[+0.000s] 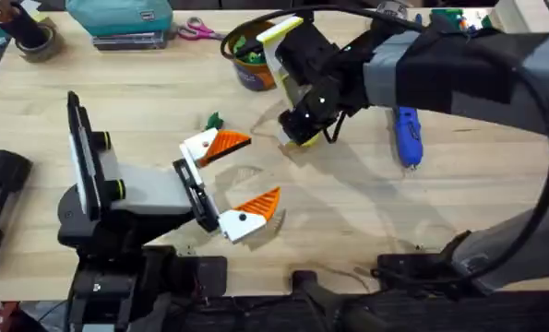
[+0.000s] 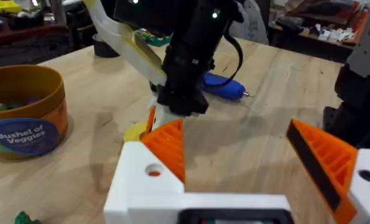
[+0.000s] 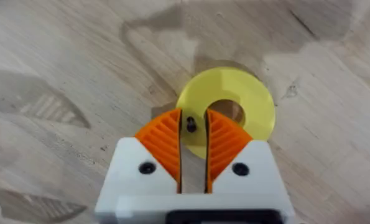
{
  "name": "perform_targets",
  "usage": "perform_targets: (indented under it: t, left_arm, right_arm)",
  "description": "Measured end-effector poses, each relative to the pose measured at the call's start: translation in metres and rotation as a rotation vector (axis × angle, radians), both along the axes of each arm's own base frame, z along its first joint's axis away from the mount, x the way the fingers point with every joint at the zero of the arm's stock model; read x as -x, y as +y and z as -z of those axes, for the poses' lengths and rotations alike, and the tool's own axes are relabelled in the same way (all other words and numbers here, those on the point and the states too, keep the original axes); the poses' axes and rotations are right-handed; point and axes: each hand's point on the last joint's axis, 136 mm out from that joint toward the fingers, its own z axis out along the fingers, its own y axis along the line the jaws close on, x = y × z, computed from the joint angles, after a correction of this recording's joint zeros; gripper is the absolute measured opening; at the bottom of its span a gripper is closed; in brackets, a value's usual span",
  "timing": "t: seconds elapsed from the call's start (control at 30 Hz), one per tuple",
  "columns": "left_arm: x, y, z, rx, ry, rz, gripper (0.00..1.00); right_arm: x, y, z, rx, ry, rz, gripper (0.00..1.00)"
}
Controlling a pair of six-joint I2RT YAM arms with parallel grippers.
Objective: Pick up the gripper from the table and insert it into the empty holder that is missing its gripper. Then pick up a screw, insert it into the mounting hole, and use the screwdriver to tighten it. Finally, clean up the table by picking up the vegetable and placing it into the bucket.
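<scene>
Pale wooden worktop: the right claw is part open around a small black screw above a flat yellow disc. The white plastic finger mount is part of the left claw (spread wide).

A robotics lab workbench: light wooden table, scissors, tape roll, cluttered shelves behind.

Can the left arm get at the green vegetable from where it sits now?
Probably yes. The vegetable lies on bare table just beyond the left gripper, whose orange-tipped fingers stand open with nothing between them. The right gripper works over the yellow disc, off to the side.
</scene>
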Motion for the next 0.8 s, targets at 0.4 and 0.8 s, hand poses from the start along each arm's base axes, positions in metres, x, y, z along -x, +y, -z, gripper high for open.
perform_targets:
  t: [0.4,0.8]
  left_arm:
    - [0.0000,0.0000,0.0000,0.000,0.000,0.000,0.985]
    - [0.0000,0.0000,0.0000,0.000,0.000,0.000,0.985]
  right_arm:
    - [-0.0034,-0.0036,-0.0004,0.025,-0.021,0.008,0.202]
    - [0.0053,0.0035,-0.0006,0.037,-0.018,-0.022,0.201]
